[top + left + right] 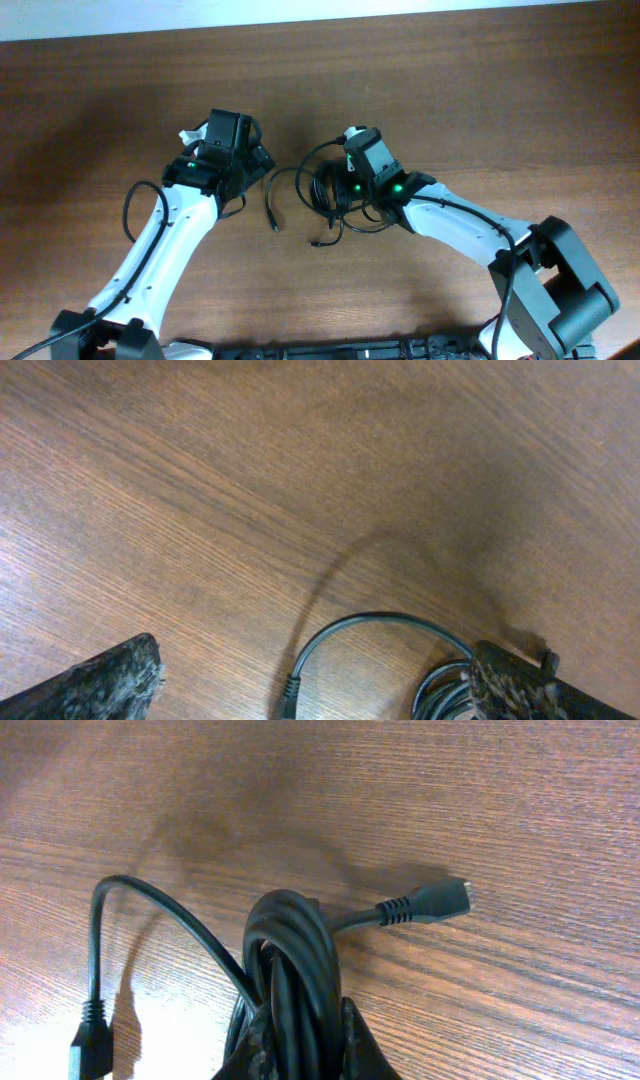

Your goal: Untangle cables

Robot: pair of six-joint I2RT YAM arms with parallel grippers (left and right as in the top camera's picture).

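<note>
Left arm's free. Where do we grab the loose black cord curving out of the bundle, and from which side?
Grip the loose thin black cord just behind its small plug, where it hangs above the wooden table, clear of the coiled black cable bundle the right gripper clamps. Probably bring the open left gripper straight down, fingers straddling the cord crosswise.

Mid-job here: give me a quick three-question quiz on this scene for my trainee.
1. True or false: the left gripper is shut on a cable.
2. Which gripper holds the cable bundle? A left, B right, C neither.
3. Fill in: the plug sticking out of the bundle hangs above the ____.
Key: 1 false, it is open; 2 B, the right gripper is shut on it; 3 table.
</note>
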